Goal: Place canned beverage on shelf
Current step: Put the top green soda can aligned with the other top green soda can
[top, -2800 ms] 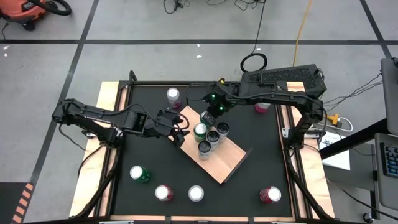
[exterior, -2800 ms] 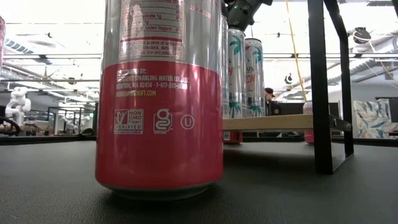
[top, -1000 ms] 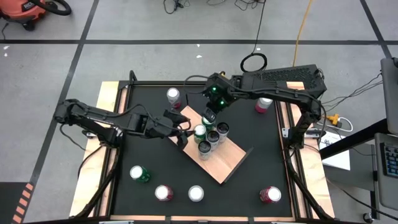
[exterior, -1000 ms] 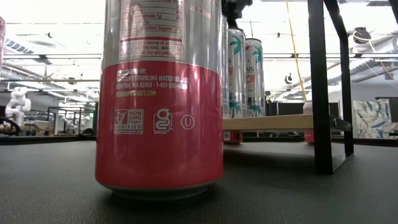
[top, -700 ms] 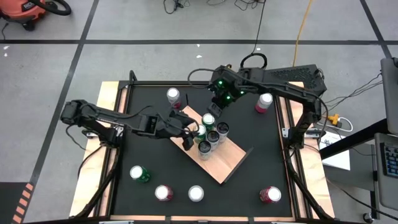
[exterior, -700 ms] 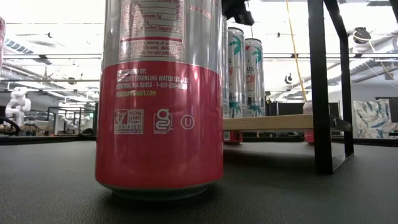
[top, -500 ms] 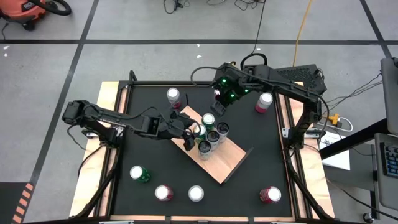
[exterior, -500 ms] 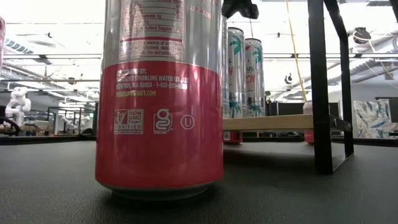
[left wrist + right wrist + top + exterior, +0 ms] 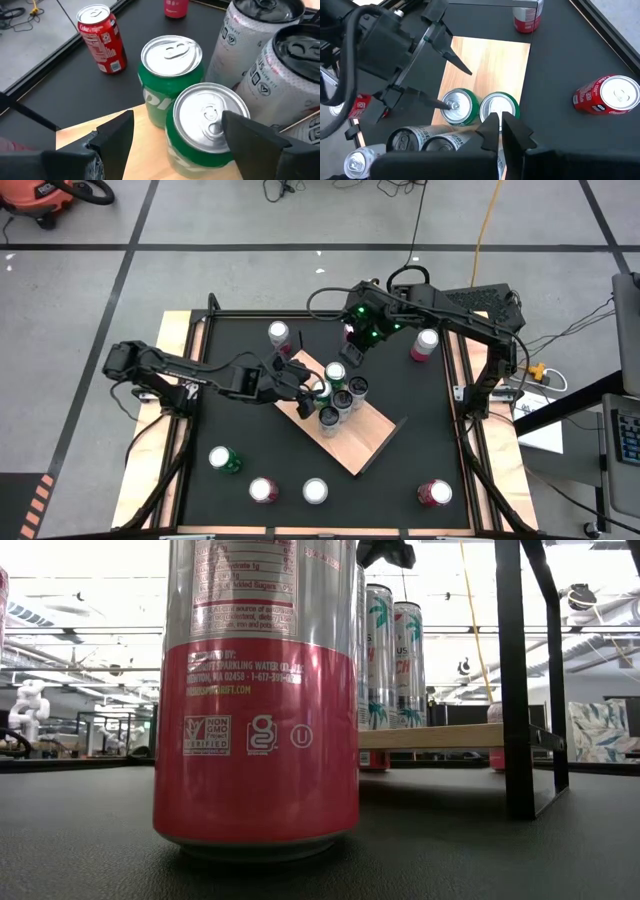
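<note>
Smooth aluminium, the green can (image 9: 207, 127) looks light, stiff, slippery; the open left end effector (image 9: 180, 137) should grip its middle. The right end effector (image 9: 497, 127) is clenched, empty.

Shelf (image 9: 362, 442): we see a tan wood-grain board, skewed on the table.
Cans on it: we count two green (image 9: 207, 127), three grey (image 9: 357, 388), upright, clustered around the middle.

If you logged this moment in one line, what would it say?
left gripper: open around green can on shelf | right gripper: shut, empty, above cans
</note>
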You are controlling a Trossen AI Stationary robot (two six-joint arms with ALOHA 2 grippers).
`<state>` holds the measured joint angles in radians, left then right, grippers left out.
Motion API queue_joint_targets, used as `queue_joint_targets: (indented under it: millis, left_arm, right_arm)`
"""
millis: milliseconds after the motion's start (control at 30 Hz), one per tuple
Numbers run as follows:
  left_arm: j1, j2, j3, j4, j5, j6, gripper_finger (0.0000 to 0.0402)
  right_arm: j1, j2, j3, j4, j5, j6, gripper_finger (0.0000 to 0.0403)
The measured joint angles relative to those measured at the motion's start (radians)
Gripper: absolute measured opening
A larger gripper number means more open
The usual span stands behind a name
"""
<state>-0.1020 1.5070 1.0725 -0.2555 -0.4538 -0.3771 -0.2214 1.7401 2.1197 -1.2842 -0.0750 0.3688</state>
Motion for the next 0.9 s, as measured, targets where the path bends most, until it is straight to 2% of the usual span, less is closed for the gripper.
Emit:
queue_joint_targets:
  millis: [900]
  left_arm:
    - [0.002, 0.011, 0.002, -0.021, -0.023, -0.01, 0.0292]
  right_arm:
    - [0.0, 0.0, 0.0, 0.0, -0.003, -0.008, 0.0]
